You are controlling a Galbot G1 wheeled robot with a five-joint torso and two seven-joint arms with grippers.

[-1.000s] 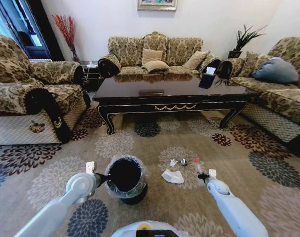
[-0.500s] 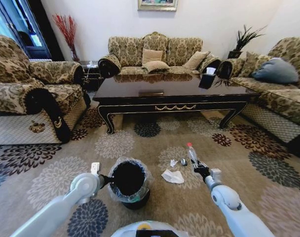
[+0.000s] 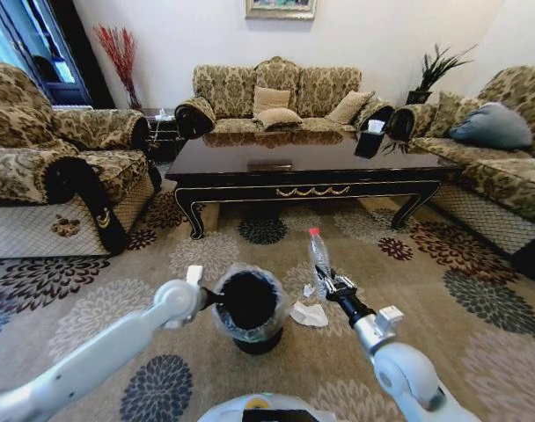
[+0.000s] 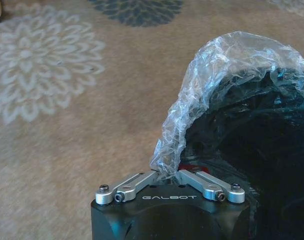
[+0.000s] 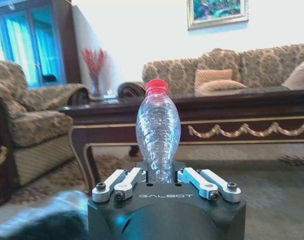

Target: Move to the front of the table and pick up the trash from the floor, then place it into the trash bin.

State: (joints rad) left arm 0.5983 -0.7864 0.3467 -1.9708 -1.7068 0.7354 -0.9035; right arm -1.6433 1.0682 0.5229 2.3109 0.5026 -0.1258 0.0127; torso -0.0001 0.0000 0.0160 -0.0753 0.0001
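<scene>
The left hand [image 4: 167,175] pinches the crinkly clear bag at the rim of the black bin [image 4: 252,135], above the flowered carpet [image 4: 67,100].

**Room around the work area**

A patterned sofa [image 3: 281,95] with cushions [image 3: 276,105] is set against the far wall, under a framed picture [image 3: 281,8]. An armchair [image 3: 47,167] is placed at the left, and another sofa [image 3: 501,167] at the right, with a blue-grey pillow [image 3: 492,126] laid on it. Red stems [image 3: 120,53] are seen in the far left corner, beside a glazed door [image 3: 25,48]. A potted plant [image 3: 433,70] is stood in the far right corner. The floor is covered by a floral carpet [image 3: 91,299].
</scene>
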